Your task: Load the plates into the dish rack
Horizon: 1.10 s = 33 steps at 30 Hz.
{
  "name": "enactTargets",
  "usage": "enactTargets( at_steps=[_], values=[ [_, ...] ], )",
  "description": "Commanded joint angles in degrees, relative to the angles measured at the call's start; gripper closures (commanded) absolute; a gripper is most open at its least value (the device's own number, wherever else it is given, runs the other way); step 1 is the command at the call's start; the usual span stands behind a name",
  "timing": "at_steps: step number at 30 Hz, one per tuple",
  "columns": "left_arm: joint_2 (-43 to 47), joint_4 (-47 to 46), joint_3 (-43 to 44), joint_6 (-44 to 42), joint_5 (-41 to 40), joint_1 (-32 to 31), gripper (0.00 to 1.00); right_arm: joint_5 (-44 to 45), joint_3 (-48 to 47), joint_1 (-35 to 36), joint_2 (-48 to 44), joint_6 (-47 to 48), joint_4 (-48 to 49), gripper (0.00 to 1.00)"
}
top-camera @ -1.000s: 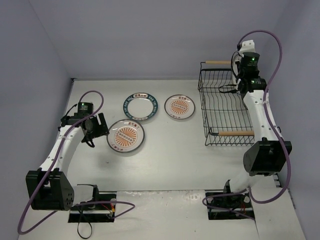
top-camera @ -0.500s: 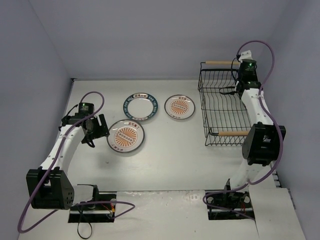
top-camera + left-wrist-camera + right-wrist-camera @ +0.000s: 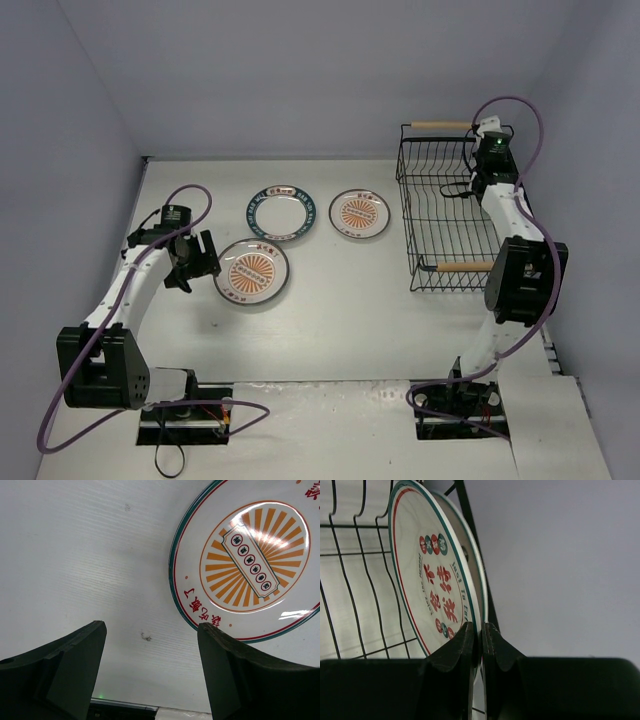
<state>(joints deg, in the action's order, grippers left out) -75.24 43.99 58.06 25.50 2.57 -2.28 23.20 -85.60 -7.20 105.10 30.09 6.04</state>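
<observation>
**On the worktop [image 3: 340,320]: three plates flat, a fourth on edge at the dish rack [image 3: 413,225]**

Toward 3 o'clock in the top view stands the dish rack, with one wooden handle at its far end and one at its near end. Three plates lie flat, to the left of it: a teal-rimmed plate [image 3: 281,213] at 11 o'clock, a far sunburst plate [image 3: 359,213] near 12, and a near sunburst plate [image 3: 251,271] at 9.

The right claw [image 3: 479,630], at the rack's far right corner, is pinched tight on the rim of a red-character plate [image 3: 437,585]. That plate stands on edge above the fingers, with rack wires behind its face. It looks ready to be let go between the wires.

The left claw [image 3: 200,255] is spread wide and holds nothing. The near sunburst plate lies flat just beside it, at its 3 o'clock, so the left arm is the nearer one for that pickup.
</observation>
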Motion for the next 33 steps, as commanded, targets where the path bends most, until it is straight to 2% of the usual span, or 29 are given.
enactTargets(
  at_steps=[1, 9, 10, 12, 13, 18, 19, 22, 28, 29, 33],
  values=[
    [0.18, -0.13, 1.88, -0.97, -0.28, -0.35, 0.26, -0.08, 0.26, -0.71, -0.86, -0.9, 7.14, 1.0],
    [0.27, -0.13, 1.44, -0.97, -0.28, -0.35, 0.26, -2.1, 0.35, -0.8, 1.16, -4.07, 5.83, 1.0],
    [0.18, -0.48, 1.26, -0.97, -0.2, -0.35, 0.26, -2.37, -0.09, -0.8, 1.42, -5.11, 5.39, 0.97],
    [0.18, -0.83, 1.0, -0.8, -0.02, -0.35, 0.26, -3.16, -1.32, -0.88, 1.51, -6.0, 3.99, 0.82],
    [0.18, -1.01, 0.65, -0.71, 0.15, -0.35, 0.26, -3.25, -1.76, -0.88, 1.51, -6.87, 3.63, 0.69],
    [0.18, -2.41, -0.67, 0.25, 0.86, -0.44, 0.26, -4.92, -3.69, -0.36, -1.03, -9.25, 1.34, 0.56],
    [0.18, -2.59, -0.93, 0.43, 0.86, -0.35, 0.26, -4.92, -3.78, -0.1, -1.65, -9.52, 1.17, 0.48],
    [0.1, -3.12, -1.2, 0.96, 0.95, -0.35, 0.26, -3.78, -4.04, 1.4, -4.63, -9.61, 0.64, 0.38],
    [-0.34, -5.58, -2.78, 2.28, 1.3, -0.44, 0.27, -2.29, -6.59, 6.84, -11.05, -10.13, -2.17, 0.27],
    [-0.69, -5.84, -2.95, 2.36, 1.3, -0.53, 0.3, -2.54, -6.68, 8.68, -12.88, -10.57, -3.22, 0.27],
    [-2.45, -8.04, -3.74, 2.54, 1.56, -1.14, 0.35, -8.59, -4.76, 12.38, -18.08, -18.63, -5.16, 0.26]
  ],
)
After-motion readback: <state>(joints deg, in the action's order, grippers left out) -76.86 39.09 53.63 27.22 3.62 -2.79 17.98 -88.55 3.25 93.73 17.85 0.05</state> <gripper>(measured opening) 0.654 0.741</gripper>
